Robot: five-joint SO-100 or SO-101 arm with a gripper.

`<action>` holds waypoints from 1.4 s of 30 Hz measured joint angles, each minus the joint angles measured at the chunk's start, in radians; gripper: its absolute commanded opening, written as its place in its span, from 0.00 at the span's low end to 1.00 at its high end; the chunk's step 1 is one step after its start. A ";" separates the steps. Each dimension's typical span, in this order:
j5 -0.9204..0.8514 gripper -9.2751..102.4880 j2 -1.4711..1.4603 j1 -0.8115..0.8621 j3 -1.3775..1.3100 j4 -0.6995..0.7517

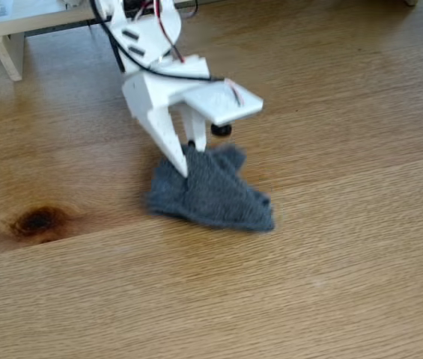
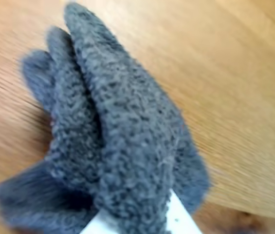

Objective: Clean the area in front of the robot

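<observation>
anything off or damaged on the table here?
No spill or breakage. The grey cloth is bunched in folds, not flat, pinched at its top edge by the gripper. The table has a dark knot at left in the fixed view; it looks like wood grain, not dirt.

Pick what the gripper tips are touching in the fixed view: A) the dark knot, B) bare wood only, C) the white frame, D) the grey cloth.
D: the gripper tips press into the upper edge of the grey cloth, well right of the knot.
</observation>
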 measured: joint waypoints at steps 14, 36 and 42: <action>-0.149 0.08 -0.215 0.256 -0.025 -0.235; -0.077 0.08 0.137 0.724 -0.021 0.202; -0.124 0.08 0.357 0.874 -0.021 0.580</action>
